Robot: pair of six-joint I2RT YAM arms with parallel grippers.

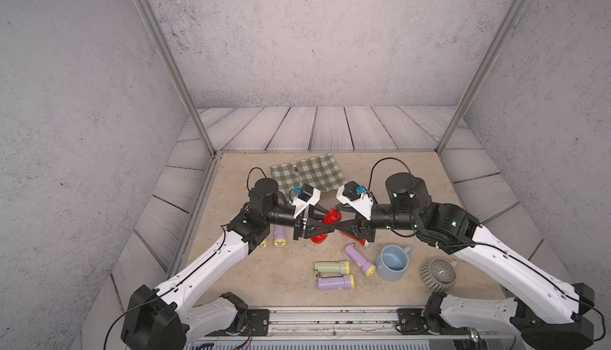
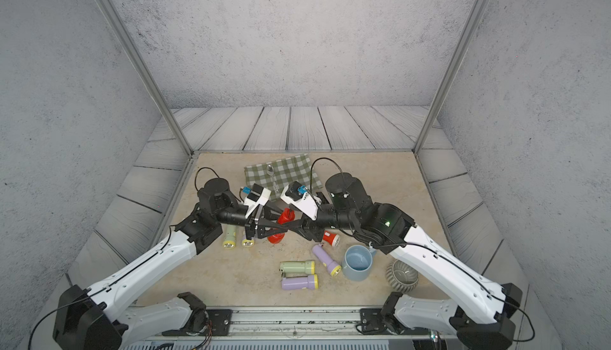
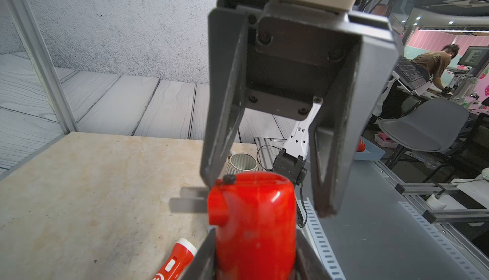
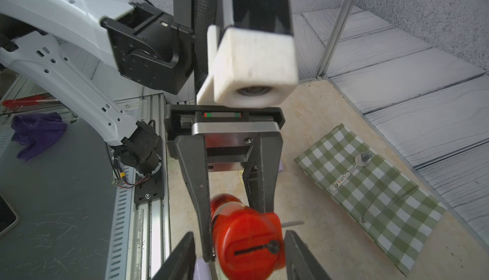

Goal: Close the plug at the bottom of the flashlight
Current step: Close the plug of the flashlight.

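Right wrist view: left gripper (image 4: 237,235) pinches the red flashlight (image 4: 248,251); plug prongs (image 4: 292,223) poke toward 3 o'clock, right gripper (image 4: 239,235) spread around that end.

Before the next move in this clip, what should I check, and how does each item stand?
1. Left gripper grips the red flashlight: ok, shut on its body.
2. Right gripper open at the flashlight's bottom end: ok, a jaw on either side.
3. Plug prongs folded in: not ok, they stick out sideways.
4. Right finger touching the prongs: cannot tell, blurred.
5. Flashlight held off the table: ok.
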